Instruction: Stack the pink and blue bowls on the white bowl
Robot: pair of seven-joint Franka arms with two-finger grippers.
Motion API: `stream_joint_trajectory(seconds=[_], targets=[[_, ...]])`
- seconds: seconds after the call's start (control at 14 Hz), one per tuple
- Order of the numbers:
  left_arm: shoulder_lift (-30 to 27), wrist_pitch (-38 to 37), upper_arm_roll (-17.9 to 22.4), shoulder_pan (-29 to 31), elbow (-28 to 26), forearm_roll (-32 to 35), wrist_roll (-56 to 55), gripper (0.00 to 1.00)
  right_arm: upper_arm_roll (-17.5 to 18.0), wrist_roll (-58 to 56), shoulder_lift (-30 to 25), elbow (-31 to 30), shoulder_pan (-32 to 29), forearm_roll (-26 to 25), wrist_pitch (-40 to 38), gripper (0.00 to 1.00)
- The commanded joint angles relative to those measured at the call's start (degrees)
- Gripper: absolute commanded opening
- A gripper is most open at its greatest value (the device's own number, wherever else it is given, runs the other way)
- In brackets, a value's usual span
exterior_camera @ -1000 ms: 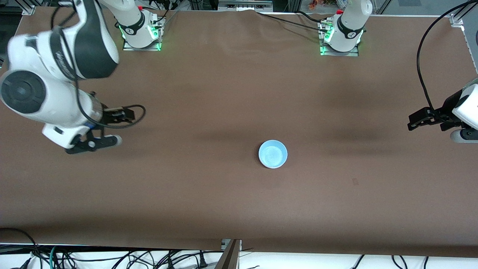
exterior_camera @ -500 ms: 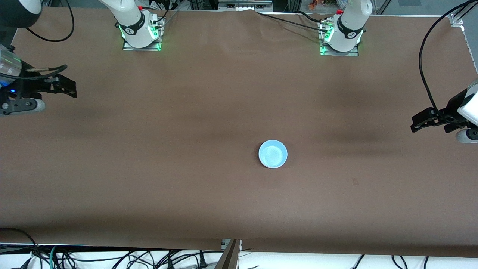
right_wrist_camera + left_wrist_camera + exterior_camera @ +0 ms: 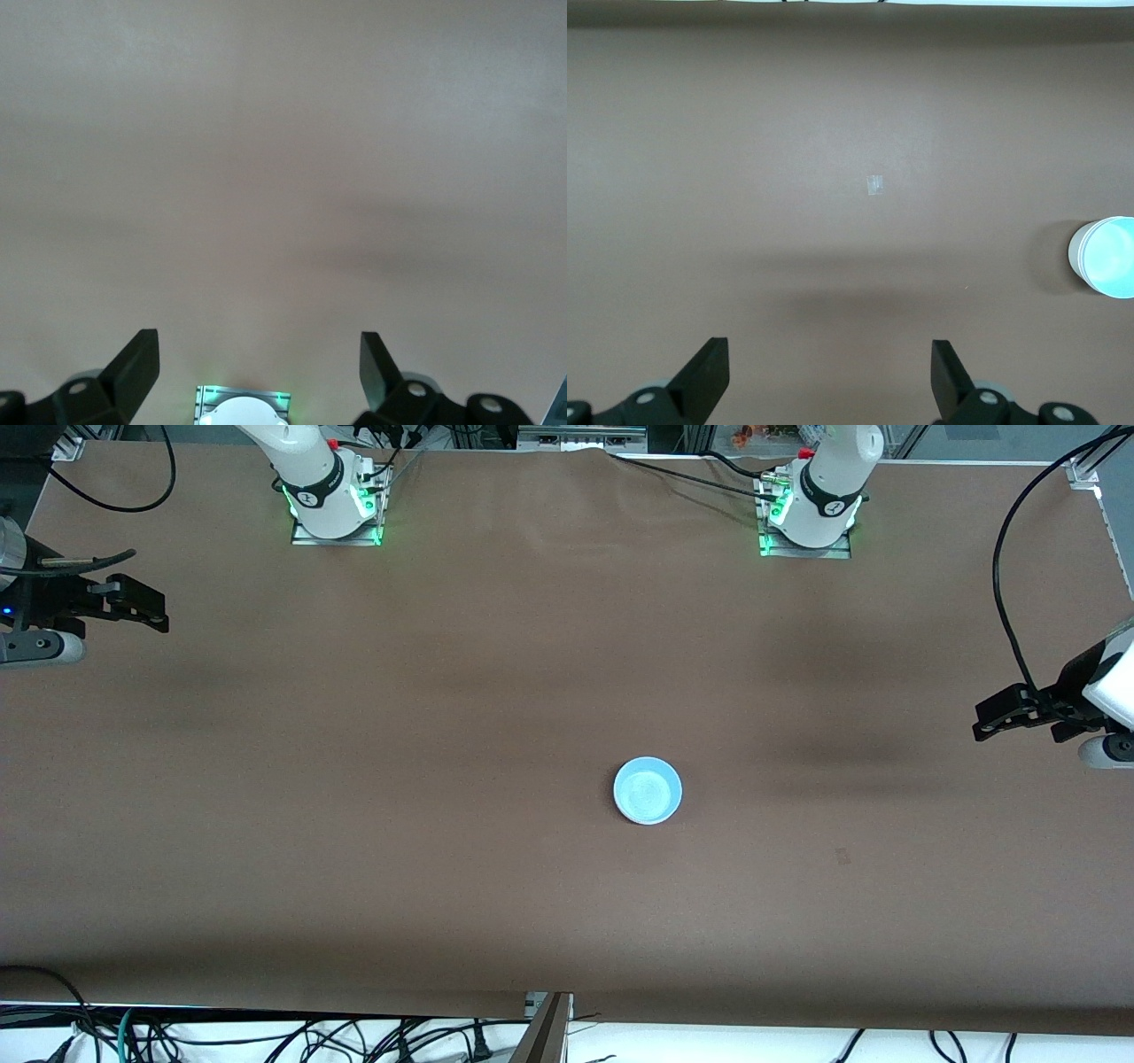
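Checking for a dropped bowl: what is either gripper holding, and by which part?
Nothing. The left gripper and right gripper are both open and empty.

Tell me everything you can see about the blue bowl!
The blue bowl is small, round and light sky blue, plain and smooth like plastic. It sits upright, open side up, with nothing in it. In the left wrist view a whitish edge shows around its side, as if it sits in another bowl. It rests near the middle of the brown table. Nothing else touches it.
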Motion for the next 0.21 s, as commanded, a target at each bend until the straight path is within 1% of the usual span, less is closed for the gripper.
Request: stream_joint_trajectory(seconds=[0.0,0.14], targets=[[0.9,-0.4,-0.2,0.1,1.8,1.2,1.3,1.0,1.2,1.2,-1.4,-1.7,-1.4,1.0,-0.2,1.0],[0.9,-0.4,-0.2,0.1,1.8,1.2,1.4,1.0,1.1,1.2,-0.9,-0.9,-1.5,1.0,-1.0,1.0]])
